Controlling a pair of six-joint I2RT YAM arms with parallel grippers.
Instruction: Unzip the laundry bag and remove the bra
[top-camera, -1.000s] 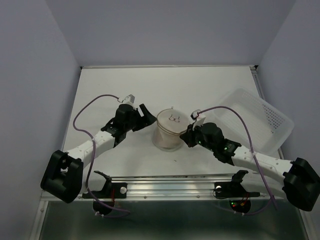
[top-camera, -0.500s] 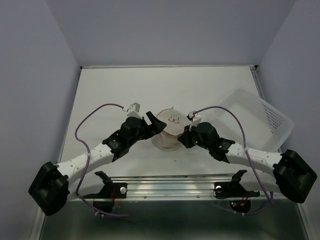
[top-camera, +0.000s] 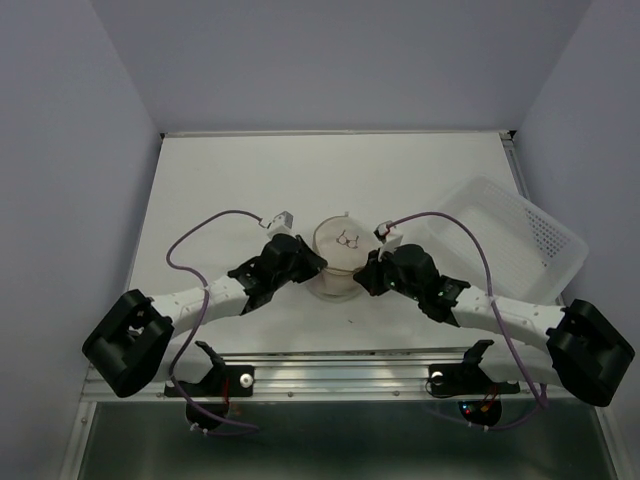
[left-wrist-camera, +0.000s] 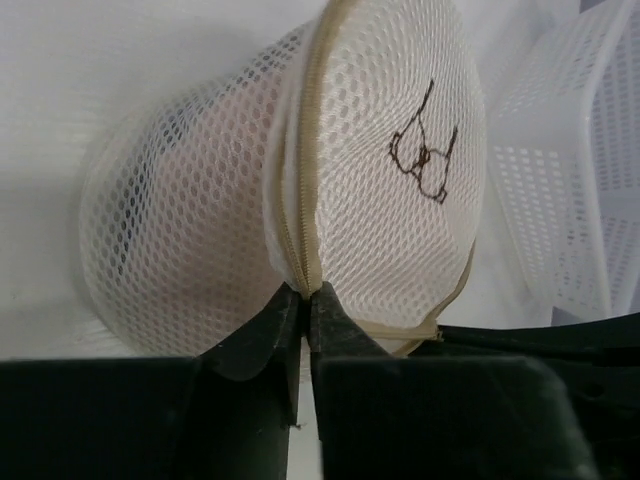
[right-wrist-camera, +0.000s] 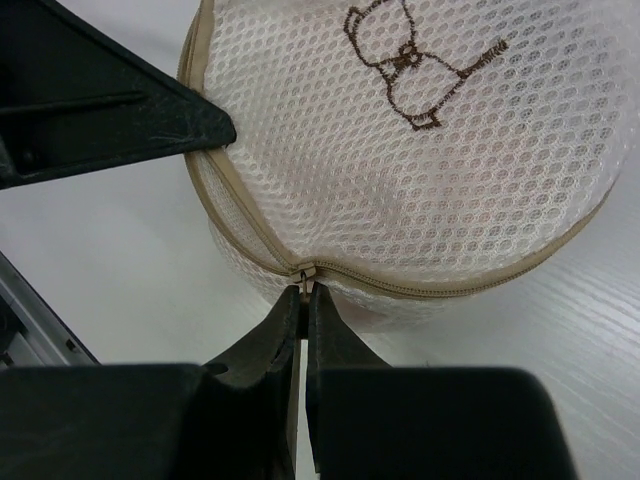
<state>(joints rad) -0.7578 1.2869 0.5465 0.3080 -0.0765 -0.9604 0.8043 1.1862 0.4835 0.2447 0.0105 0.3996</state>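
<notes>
laundry bag (top-camera: 338, 258): mid-table (top-camera: 300, 170), between the two grippers, tan zip (left-wrist-camera: 297, 190) closed; same spot as a second ago
bra (left-wrist-camera: 180, 210): pale pink, seen through the mesh, inside the bag
left gripper (left-wrist-camera: 303, 298): fingers pressed together on the zip seam; a second ago it stood clear of the bag, fingers spread
right gripper (right-wrist-camera: 303, 293): fingers clamped on the small zip tab at the bag's rim, as before
basket (top-camera: 520, 235): white, right of the bag, unmoved

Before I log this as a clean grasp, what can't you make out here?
Bra: wrist views, only a pink tint behind laundry bag mesh.
Left end effector, right end effector: top view, fingertips too small, covered by wrists.
Basket: left wrist view, cut by right edge.
</notes>
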